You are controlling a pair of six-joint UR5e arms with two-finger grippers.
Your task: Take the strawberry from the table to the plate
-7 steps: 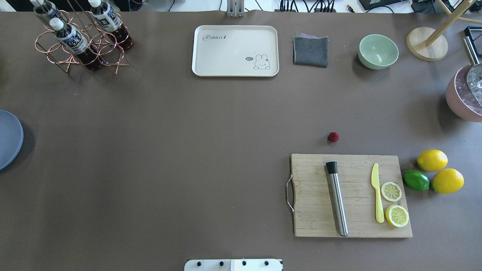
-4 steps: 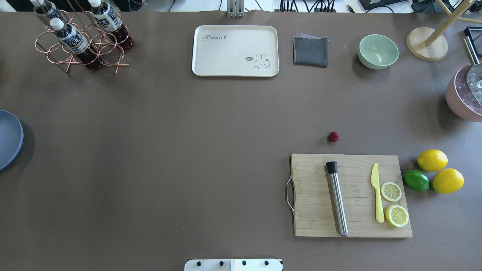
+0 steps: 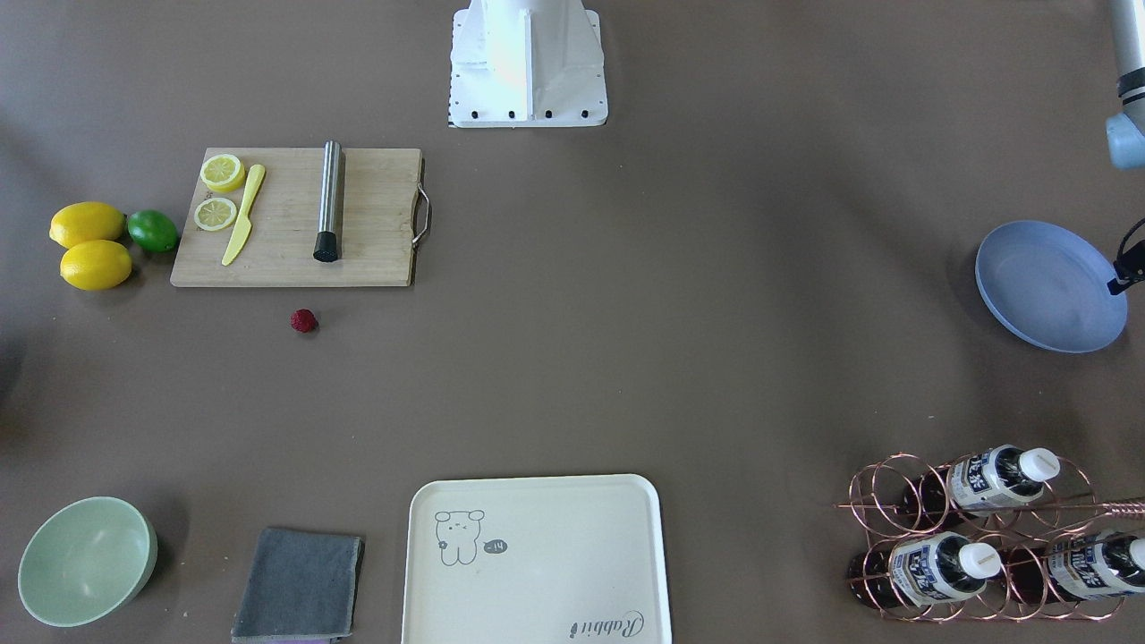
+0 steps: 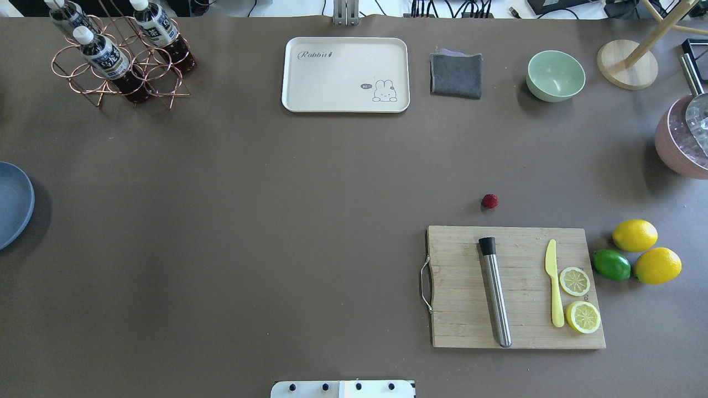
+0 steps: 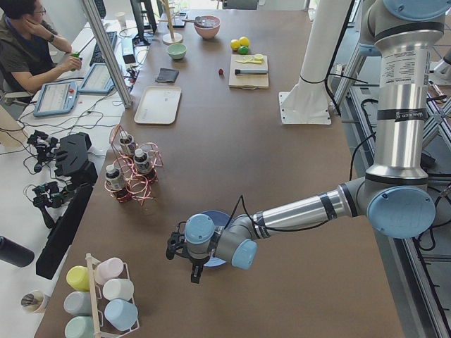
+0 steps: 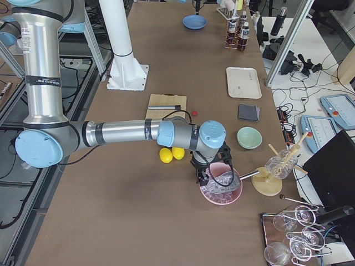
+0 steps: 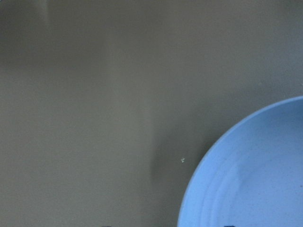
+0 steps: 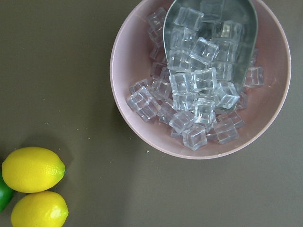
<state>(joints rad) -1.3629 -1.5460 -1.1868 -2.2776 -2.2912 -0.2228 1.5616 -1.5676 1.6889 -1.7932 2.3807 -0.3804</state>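
The strawberry (image 4: 489, 200), a tiny dark-red berry, lies on the brown table (image 4: 276, 221) just beyond the cutting board; it also shows in the front view as the strawberry (image 3: 304, 320). The pale blue plate (image 3: 1047, 286) sits at the table's far left end, cut off by the overhead view's edge as the plate (image 4: 11, 204). My left gripper (image 5: 196, 274) hangs by the plate's rim; the left wrist view shows only the plate (image 7: 251, 175) and table. My right gripper (image 6: 204, 178) hovers over a pink bowl of ice. Both grippers are open; I cannot tell whether the left one is starting to close.
A wooden cutting board (image 4: 514, 287) holds a steel muddler, a yellow knife and lemon slices. Lemons (image 4: 635, 235) and a lime lie right of it. The pink ice bowl (image 8: 199, 75), a cream tray (image 4: 345, 74), grey cloth (image 4: 456, 74), green bowl (image 4: 555, 76) and bottle rack (image 4: 119, 55) line the edges.
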